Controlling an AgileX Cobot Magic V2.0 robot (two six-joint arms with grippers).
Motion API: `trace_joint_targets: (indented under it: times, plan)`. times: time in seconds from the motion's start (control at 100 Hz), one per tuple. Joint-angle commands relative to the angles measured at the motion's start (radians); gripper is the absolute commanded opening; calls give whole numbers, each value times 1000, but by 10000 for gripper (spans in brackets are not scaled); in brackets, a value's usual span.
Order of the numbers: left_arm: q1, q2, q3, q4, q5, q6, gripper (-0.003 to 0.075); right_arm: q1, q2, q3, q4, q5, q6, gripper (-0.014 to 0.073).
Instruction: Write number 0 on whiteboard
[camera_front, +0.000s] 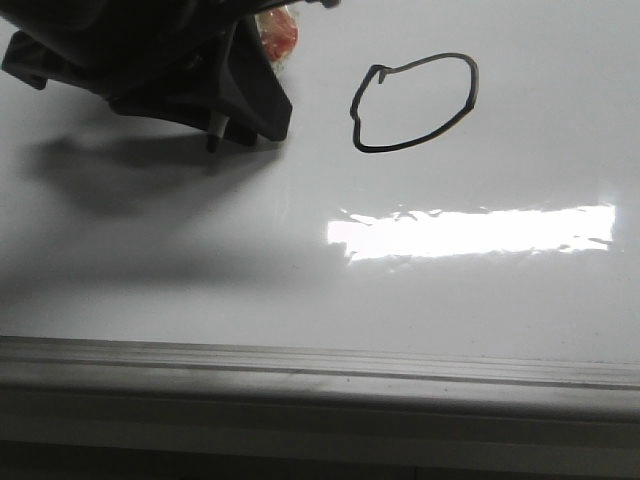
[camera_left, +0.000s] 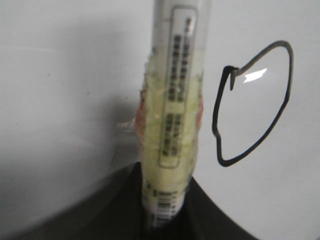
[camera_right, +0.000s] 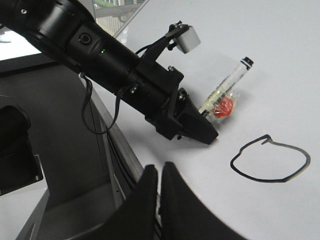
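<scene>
Up front, the number 0 (camera_front: 415, 103) sits closed on the whiteboard (camera_front: 300, 290), upper middle, above the glare strip (camera_front: 470, 232); the left gripper (camera_front: 215, 125) is off to its left, marker (camera_front: 214, 134) tip down at or just above the board, I can't tell which. Loop looks complete, small kink at its top-left corner, so I judge the writing done. Risk: if the tip is touching and the arm drags sideways on retreat, it leaves a stray stroke or smears wet ink. Left wrist: marker (camera_left: 172, 100) runs up the middle, clamped between the dark fingers (camera_left: 120, 210), wrapped in yellowish tape; the 0 (camera_left: 252, 102) lies beside the barrel, clear of it. Tape wrap looks lumpy, so the pen could twist in the grip under side load. Right wrist: right gripper (camera_right: 160, 175) has its fingers pressed together, holding nothing, hovering near the board edge; the left gripper (camera_right: 197, 129) holds the marker (camera_right: 227, 85) with a red bit (camera_right: 223, 107) at the wrap, and the 0 (camera_right: 270, 160) lies just beside it, apart from both hands.
</scene>
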Motion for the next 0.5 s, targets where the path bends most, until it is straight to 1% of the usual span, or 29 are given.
trace_joint_targets:
  times: [0.0, 0.12, 0.49]
  plan:
    - [35, 1, -24, 8, -5, -14, -20, -6, 3, -23, 26, -68, 4, -40]
    - [64, 1, -24, -29, -5, -14, -20, -6, 3, -23, 26, -65, 4, -40]
    - [64, 1, -24, -64, -25, -14, -19, -6, 3, -23, 26, -65, 4, -40]
